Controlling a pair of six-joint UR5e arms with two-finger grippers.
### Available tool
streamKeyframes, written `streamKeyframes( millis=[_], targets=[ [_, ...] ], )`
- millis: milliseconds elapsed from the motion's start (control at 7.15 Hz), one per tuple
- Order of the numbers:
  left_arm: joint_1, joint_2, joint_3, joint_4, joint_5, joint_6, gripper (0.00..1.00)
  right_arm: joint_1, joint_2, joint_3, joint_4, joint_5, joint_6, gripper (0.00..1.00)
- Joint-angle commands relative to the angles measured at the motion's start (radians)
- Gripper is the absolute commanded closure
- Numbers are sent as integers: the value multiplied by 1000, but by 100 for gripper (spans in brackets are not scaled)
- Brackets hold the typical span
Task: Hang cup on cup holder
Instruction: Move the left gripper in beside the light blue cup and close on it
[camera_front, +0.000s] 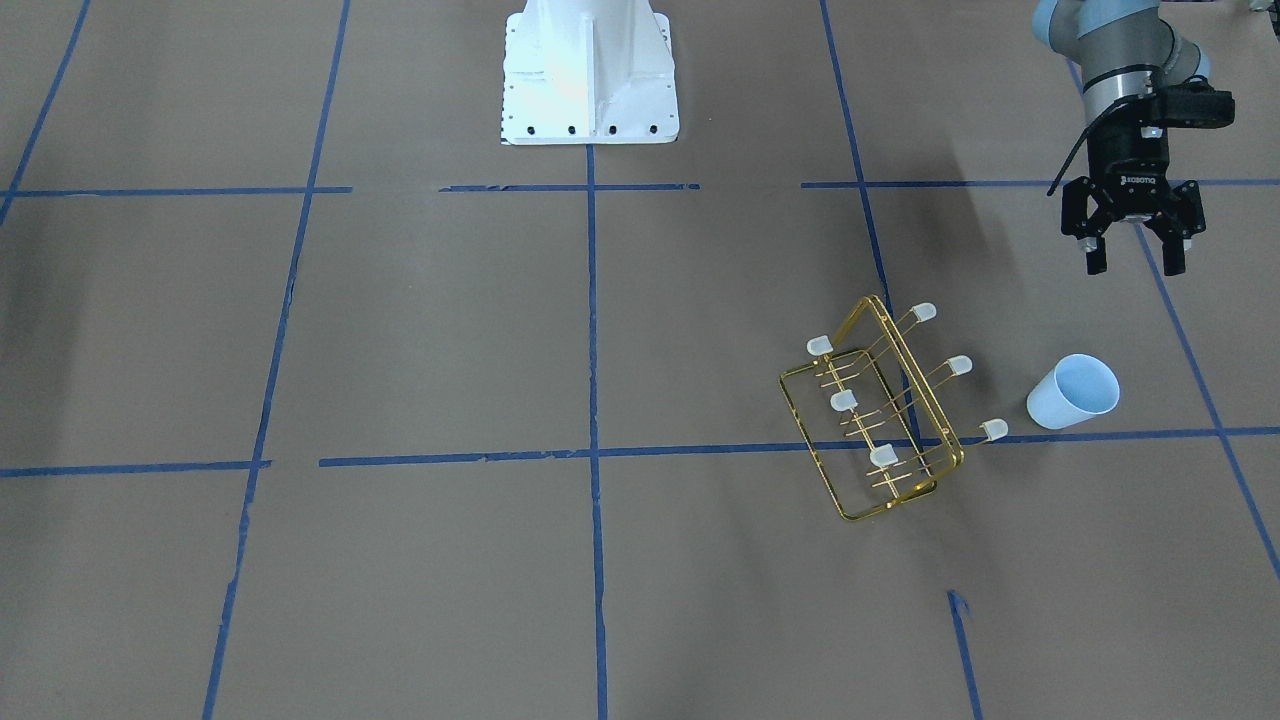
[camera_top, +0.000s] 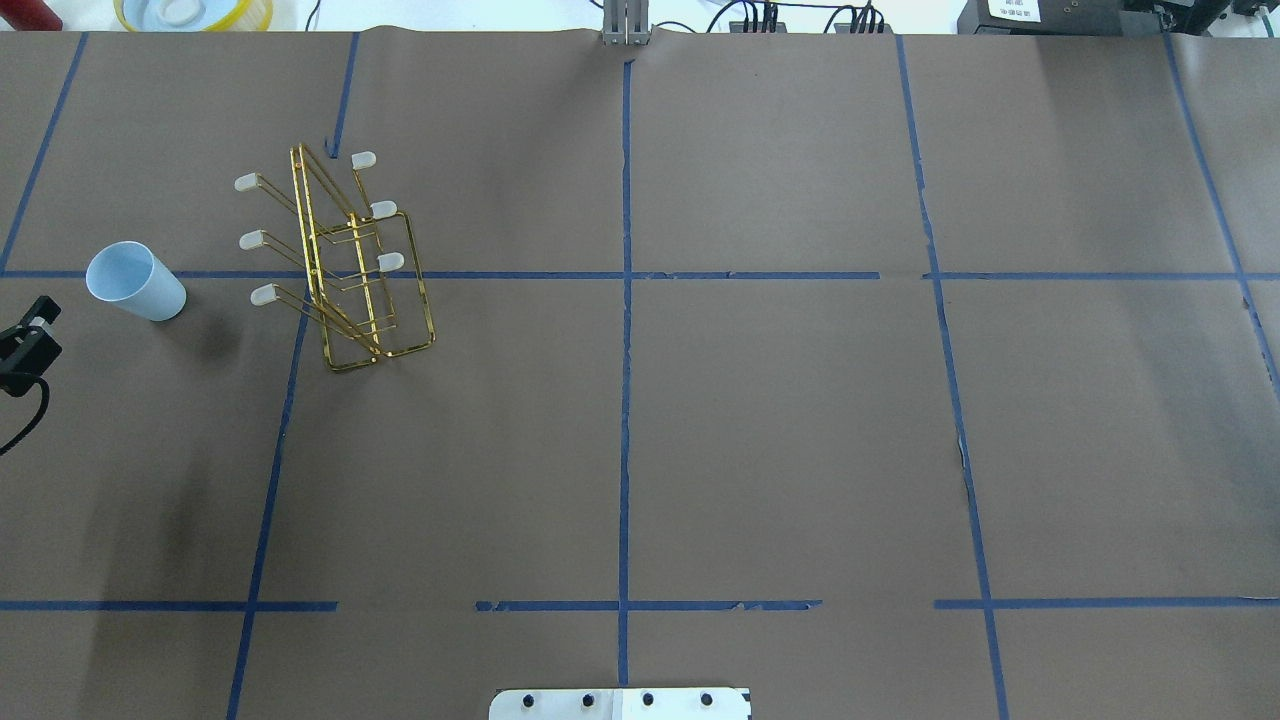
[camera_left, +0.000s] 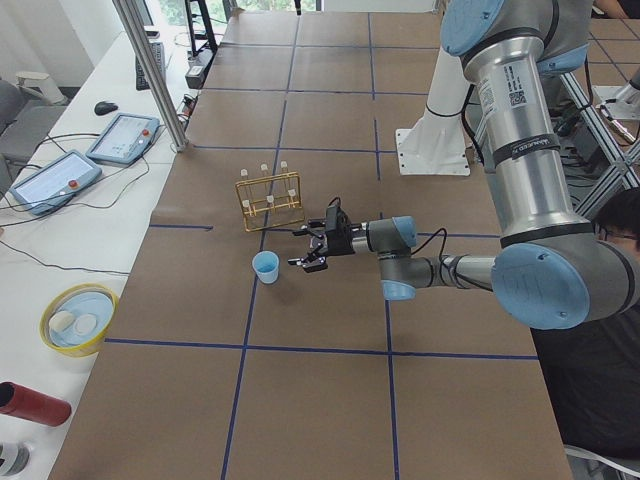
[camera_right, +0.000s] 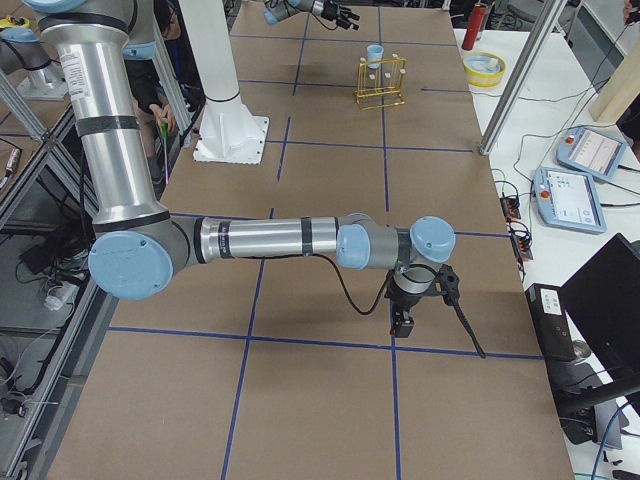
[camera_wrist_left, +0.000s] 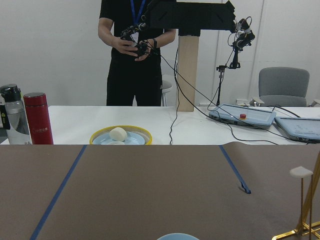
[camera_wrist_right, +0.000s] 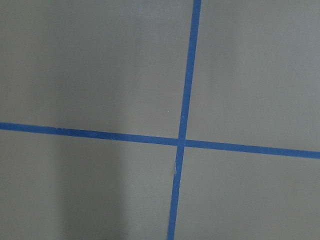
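Observation:
The cup (camera_front: 1072, 392) is a pale blue tumbler that stands upright, mouth up, on the brown table. It also shows in the overhead view (camera_top: 135, 282) and the left side view (camera_left: 265, 267). Its rim just shows at the bottom of the left wrist view (camera_wrist_left: 172, 236). The gold wire cup holder (camera_front: 880, 410) stands beside it, apart, with white-capped prongs (camera_top: 340, 265). My left gripper (camera_front: 1134, 262) is open and empty. It hovers on the robot's side of the cup and points toward it (camera_left: 300, 248). My right gripper (camera_right: 403, 322) hangs low over bare table far away; I cannot tell if it is open.
The white robot base (camera_front: 588, 70) stands at mid table. Beyond the far edge are a yellow-rimmed bowl (camera_wrist_left: 120, 136), a red bottle (camera_wrist_left: 37, 117), control tablets (camera_wrist_left: 242, 116) and a standing person (camera_wrist_left: 135, 55). Blue tape lines cross the table.

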Motion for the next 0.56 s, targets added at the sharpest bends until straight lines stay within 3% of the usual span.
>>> streamKeyframes(
  millis=[0,419],
  targets=[
    [72,-16,48,-1,68,-45,0,0,0,0,0,0,0,0],
    [190,-15,84,55,111,-130,0,0,0,0,0,0,0,0]
  ],
)
